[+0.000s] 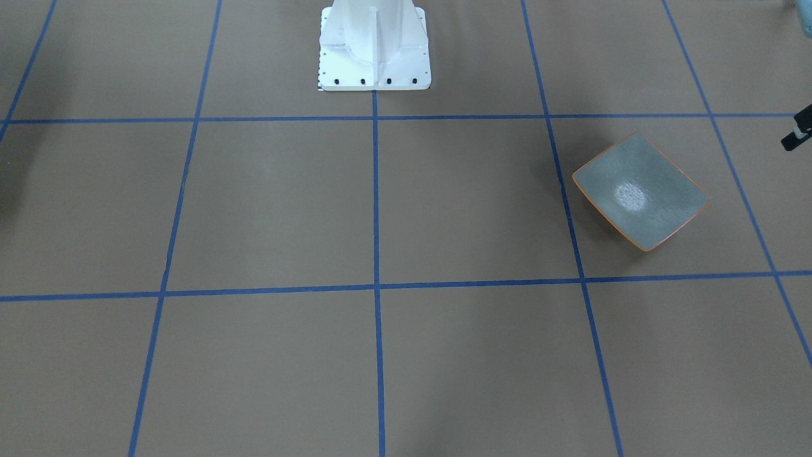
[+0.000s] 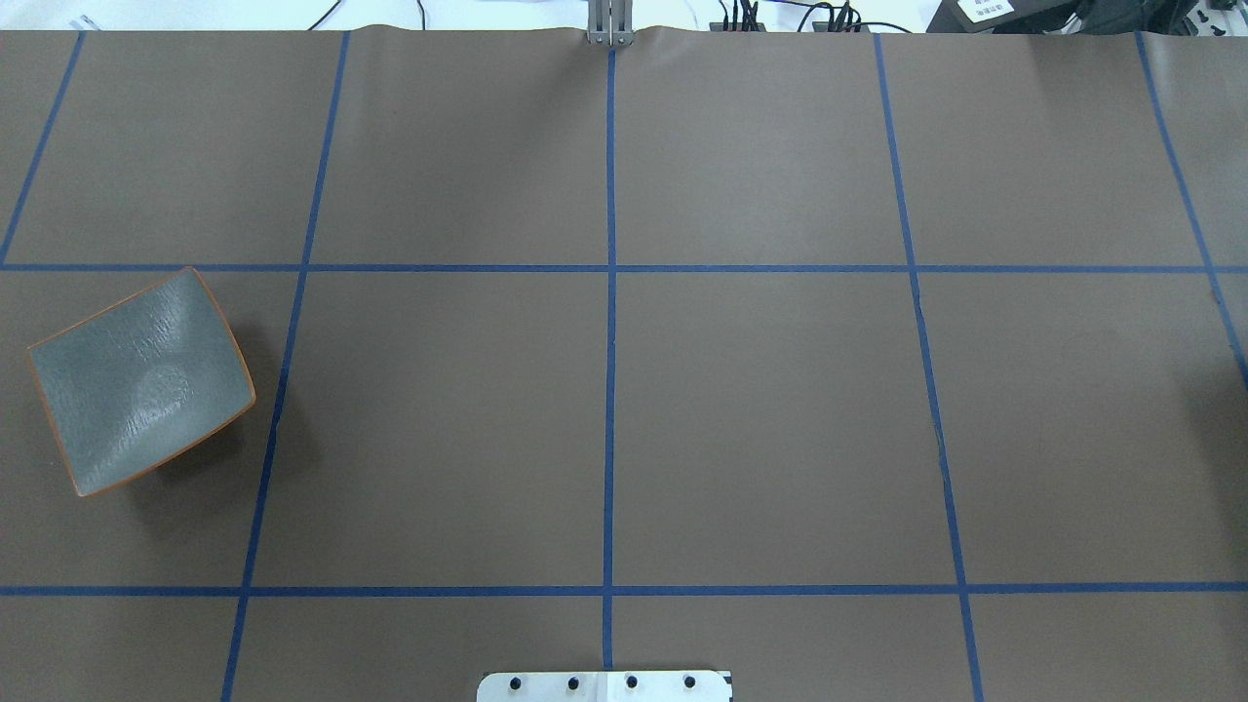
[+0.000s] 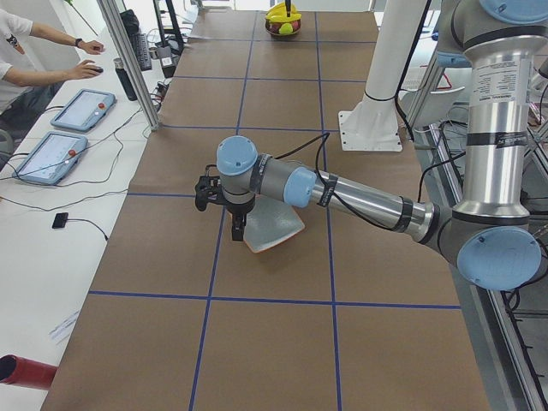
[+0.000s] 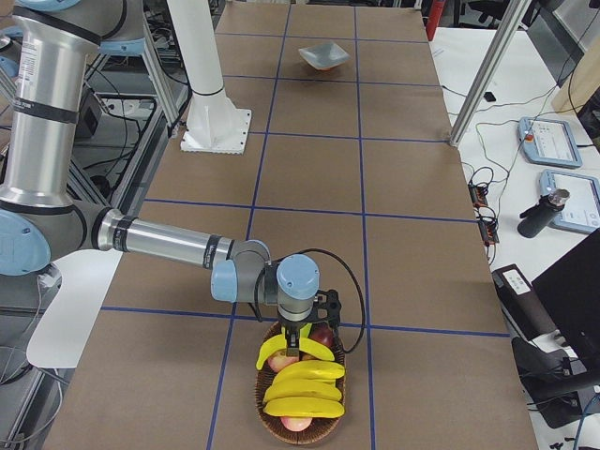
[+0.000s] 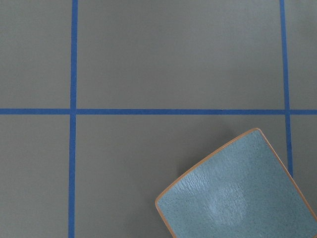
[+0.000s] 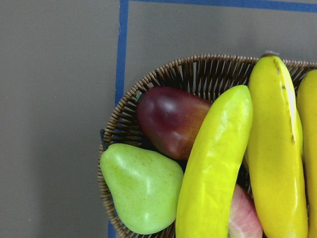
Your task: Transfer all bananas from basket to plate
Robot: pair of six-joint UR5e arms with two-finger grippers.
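The grey-green plate (image 2: pixel 141 380) with an orange rim lies empty on the table's left side; it also shows in the front view (image 1: pixel 641 190) and the left wrist view (image 5: pixel 237 193). Bright yellow bananas (image 6: pixel 215 163) lie in a brown wicker basket (image 6: pixel 198 67) at the table's right end, seen too in the right side view (image 4: pixel 302 384). My left gripper (image 3: pixel 237 231) hangs well above the plate's edge (image 3: pixel 274 229). My right gripper (image 4: pixel 302 343) points down at the top banana in the basket. Both grippers are open.
A green pear (image 6: pixel 141 188), a dark red fruit (image 6: pixel 171 119) and a pink apple (image 6: pixel 242 218) share the basket. The white robot pedestal (image 1: pixel 374 47) stands at mid-table. Metal posts (image 3: pixel 128 60) and operators' tablets (image 3: pixel 81 110) line the far side.
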